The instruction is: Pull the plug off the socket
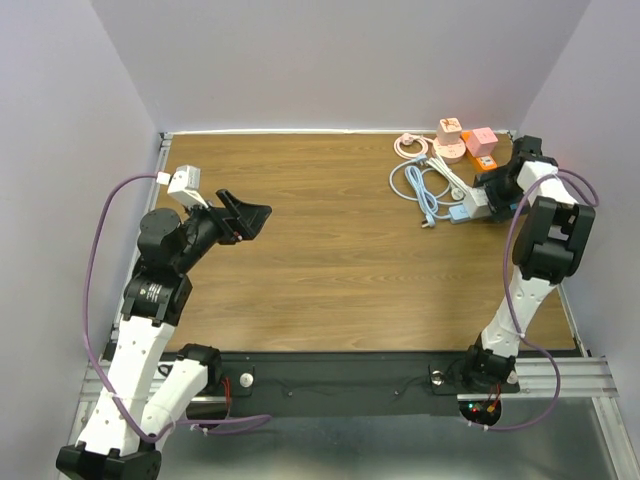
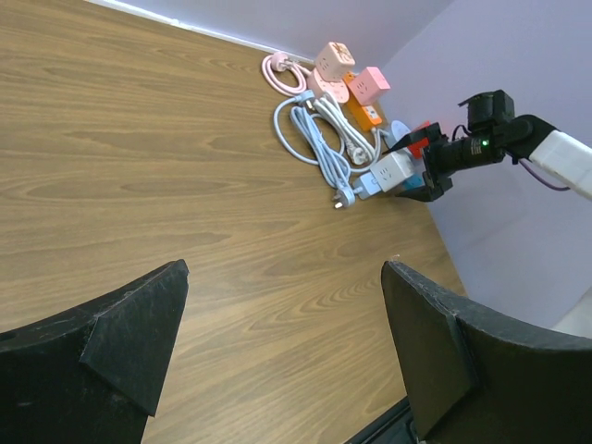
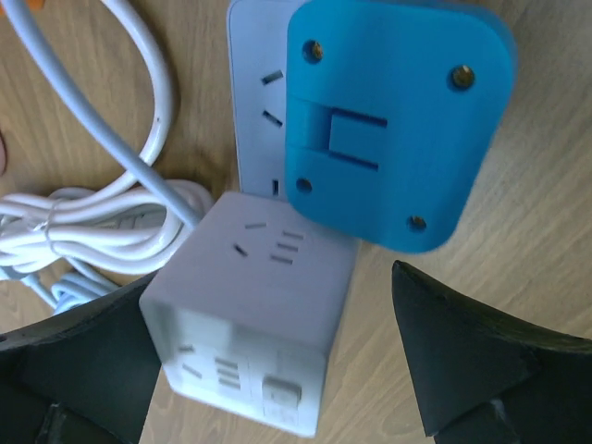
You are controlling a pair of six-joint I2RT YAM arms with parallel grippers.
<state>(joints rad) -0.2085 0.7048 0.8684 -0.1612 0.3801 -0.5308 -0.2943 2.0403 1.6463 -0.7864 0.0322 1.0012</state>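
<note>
Blue plug (image 3: pixel 398 120) sits pushed into the pale socket block (image 3: pixel 254 102) at the counter's (image 1: pixel 330 250) far right, with a white cube socket (image 3: pixel 254 305) just beside it. Right end effector (image 3: pixel 273 314) hovers above, jaws wide, holding nothing. Left end effector (image 1: pixel 255 222) idles open, well apart. Risk: dragging the unbraced block and cables (image 3: pixel 92 222) along.

Two white-shelled arms with black joints and purple cables

The left arm (image 1: pixel 150 320) and right arm (image 1: pixel 520 300) each trail a looping purple cable (image 1: pixel 91 270). The left hand (image 1: pixel 247 212) has broad matte black wedge fingers (image 2: pixel 120 342). A white camera box (image 1: pixel 185 183) is mounted at its wrist, upper left of the overhead frame. A green light (image 2: pixel 482 144) glows on the right wrist.
</note>
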